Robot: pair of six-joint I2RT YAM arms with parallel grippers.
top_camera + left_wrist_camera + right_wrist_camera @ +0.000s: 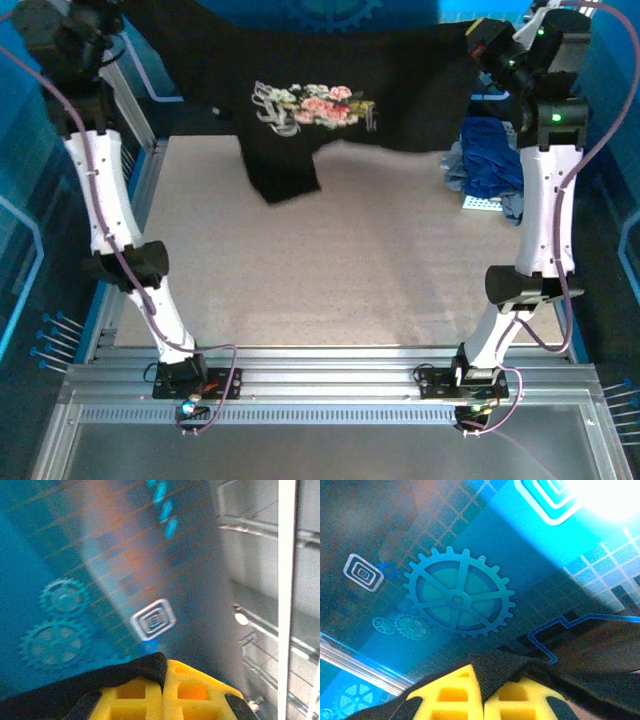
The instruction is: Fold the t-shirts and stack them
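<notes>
- Step in hand, as judged: spread the black shirt [330,70] flat on the desk [330,280] so it can be folded.
- Location: the black shirt hangs stretched across the top of the overhead view, print [315,105] facing the camera. One flap [285,175] droops lower, left of centre. Whether that flap touches the desk cannot be told.
- Left pincer [162,672]: its yellow fingers are pressed together, pinching an edge of the black cloth at the lower left of its wrist view.
- Right pincer [479,680]: its fingers are pressed together on a bunched fold of the same cloth.
- Procedure: lower both arms at an equal rate and hold the span between them taut, so the cloth lands without wrinkles.
- Draw the shirt toward the bottom of the overhead view while lowering, so the drooping flap lays out instead of folding under.
- Release only when the top edge rests on the desk.
- Risk: the blue shirts [495,165] and the basket [482,204] lie at the right edge, near the right arm. Place the black shirt clear of them.
</notes>
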